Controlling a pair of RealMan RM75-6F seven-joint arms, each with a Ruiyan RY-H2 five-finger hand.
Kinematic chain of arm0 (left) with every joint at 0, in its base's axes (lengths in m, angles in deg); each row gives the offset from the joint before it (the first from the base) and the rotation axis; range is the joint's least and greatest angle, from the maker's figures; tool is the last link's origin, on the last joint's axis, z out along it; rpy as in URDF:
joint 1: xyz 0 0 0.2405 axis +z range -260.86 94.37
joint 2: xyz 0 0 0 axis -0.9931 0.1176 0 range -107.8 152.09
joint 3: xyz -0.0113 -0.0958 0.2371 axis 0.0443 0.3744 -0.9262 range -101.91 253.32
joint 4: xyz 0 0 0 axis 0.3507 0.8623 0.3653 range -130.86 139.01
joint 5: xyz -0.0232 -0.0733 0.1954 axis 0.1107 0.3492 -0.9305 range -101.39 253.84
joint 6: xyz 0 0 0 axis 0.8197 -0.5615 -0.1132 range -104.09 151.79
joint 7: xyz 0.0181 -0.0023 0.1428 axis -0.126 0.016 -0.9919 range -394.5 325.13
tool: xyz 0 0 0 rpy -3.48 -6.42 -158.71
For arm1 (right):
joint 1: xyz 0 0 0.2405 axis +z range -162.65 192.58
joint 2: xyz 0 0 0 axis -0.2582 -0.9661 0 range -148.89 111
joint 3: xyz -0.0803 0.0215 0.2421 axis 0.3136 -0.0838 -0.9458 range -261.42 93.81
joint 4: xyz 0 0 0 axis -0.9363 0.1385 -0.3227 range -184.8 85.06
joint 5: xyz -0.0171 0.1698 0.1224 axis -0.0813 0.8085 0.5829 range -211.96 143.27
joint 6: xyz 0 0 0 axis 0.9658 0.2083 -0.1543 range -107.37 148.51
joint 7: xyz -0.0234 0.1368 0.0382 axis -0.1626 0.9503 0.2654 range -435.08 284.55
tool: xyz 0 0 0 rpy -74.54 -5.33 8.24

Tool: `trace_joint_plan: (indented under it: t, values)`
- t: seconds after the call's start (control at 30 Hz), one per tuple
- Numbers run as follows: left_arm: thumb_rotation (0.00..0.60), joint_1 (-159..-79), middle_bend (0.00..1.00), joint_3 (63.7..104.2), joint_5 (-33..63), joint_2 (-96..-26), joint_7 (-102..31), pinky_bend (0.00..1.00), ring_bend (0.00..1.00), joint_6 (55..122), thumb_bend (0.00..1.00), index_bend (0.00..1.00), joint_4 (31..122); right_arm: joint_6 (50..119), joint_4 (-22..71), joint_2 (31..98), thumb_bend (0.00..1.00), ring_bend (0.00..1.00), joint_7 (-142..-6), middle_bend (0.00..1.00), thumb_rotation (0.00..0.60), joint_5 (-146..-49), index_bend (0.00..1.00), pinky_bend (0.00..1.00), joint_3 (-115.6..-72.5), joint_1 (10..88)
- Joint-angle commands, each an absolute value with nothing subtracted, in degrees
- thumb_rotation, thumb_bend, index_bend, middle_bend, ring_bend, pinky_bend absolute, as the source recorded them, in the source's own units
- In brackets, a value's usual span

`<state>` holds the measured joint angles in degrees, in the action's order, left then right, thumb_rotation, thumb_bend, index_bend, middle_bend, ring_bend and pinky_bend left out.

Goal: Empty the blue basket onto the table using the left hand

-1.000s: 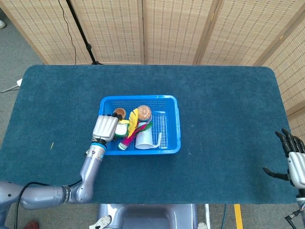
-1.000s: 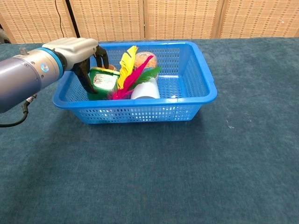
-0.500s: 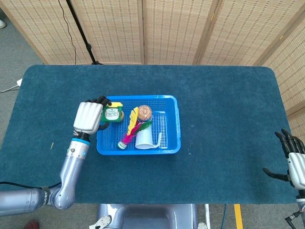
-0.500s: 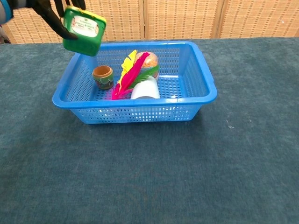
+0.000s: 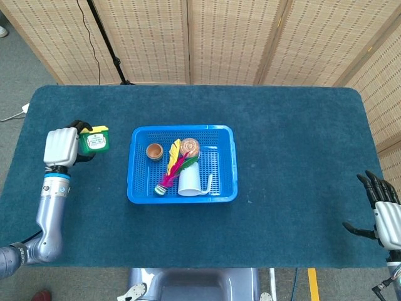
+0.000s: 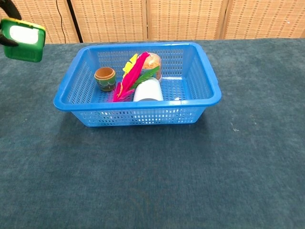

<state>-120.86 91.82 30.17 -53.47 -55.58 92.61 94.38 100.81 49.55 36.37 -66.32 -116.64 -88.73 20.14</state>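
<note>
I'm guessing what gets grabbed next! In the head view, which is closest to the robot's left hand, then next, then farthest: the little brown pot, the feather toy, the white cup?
From the left hand:
1. Little brown pot, at the basket's left end.
2. Feather toy, mid-basket.
3. White cup, just right of the toy, toward the front.

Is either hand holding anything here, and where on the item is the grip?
The left hand holds a small green box with a yellow edge by its side, clear of the blue plastic basket. The right hand holds nothing, fingers apart.
</note>
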Motion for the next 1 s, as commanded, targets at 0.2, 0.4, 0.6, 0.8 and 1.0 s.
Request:
trace_joint_plan:
  t: [0.2, 0.4, 0.6, 0.8, 1.0]
  values:
    - [0.600, -119.3, 0.00, 87.5, 29.1, -58.0, -43.1, 0.00, 0.00, 75.3, 0.02, 0.00, 81.4, 99.9, 49.7, 37.1, 0.00, 0.00, -68.3, 0.00, 0.600, -115.7, 0.00, 0.00, -88.6, 20.6]
    - [0.600, -116.6, 0.00, 89.6, 17.6, -53.2, -31.8, 0.00, 0.00, 78.1, 0.00, 0.00, 87.7, 99.8, 49.8, 37.0, 0.00, 0.00, -68.3, 0.00, 0.600, -115.6, 0.00, 0.00, -88.7, 20.6]
    - [0.600, -115.2, 0.00, 89.1, 8.1, -48.2, -26.8, 0.00, 0.00, 81.1, 0.00, 0.00, 97.9, 100.3, 50.0, 36.8, 0.00, 0.00, -67.7, 0.00, 0.600, -116.1, 0.00, 0.00, -88.6, 20.4]
    - [0.600, -117.0, 0.00, 91.2, 8.0, -48.5, -21.7, 0.00, 0.00, 79.0, 0.00, 0.00, 104.0, 100.4, 49.8, 36.5, 0.00, 0.00, -66.7, 0.00, 0.600, -116.2, 0.00, 0.00, -88.6, 20.3]
    - [0.600, -120.4, 0.00, 93.2, 14.3, -52.8, -19.5, 0.00, 0.00, 74.6, 0.01, 0.00, 103.3, 99.9, 49.4, 36.4, 0.00, 0.00, -66.0, 0.00, 0.600, -115.5, 0.00, 0.00, -88.9, 20.6]
